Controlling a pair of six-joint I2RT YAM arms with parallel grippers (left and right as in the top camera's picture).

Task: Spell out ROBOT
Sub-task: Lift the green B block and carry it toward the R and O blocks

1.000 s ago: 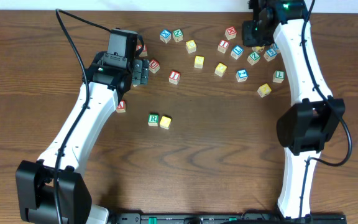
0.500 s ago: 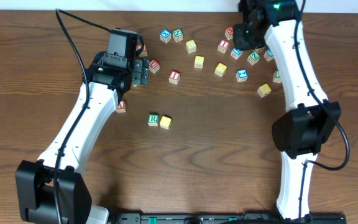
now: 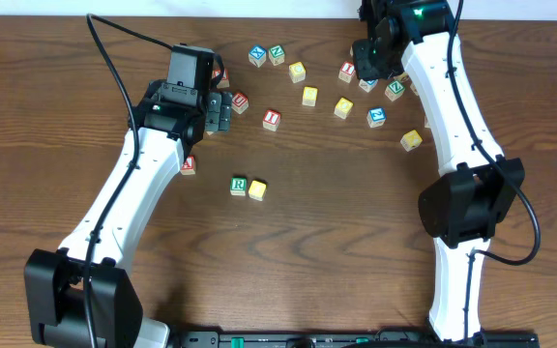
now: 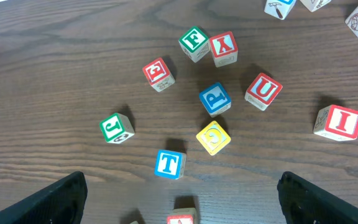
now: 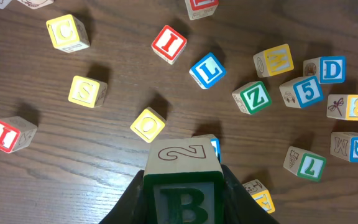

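My right gripper [image 5: 183, 200], pinching B [image 5: 182, 163], has swung left, so B can now join R [image 3: 239, 185] and O [image 3: 257, 189] front-left of it.

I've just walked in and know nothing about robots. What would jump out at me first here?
Probably the right gripper, at the far right of the dark wooden table, clamped on a wooden cube with a green B. Next, the green-lettered R cube and a yellow-faced wooden cube sit side by side, alone mid-table. Coloured letter cubes lie strewn along the far side.
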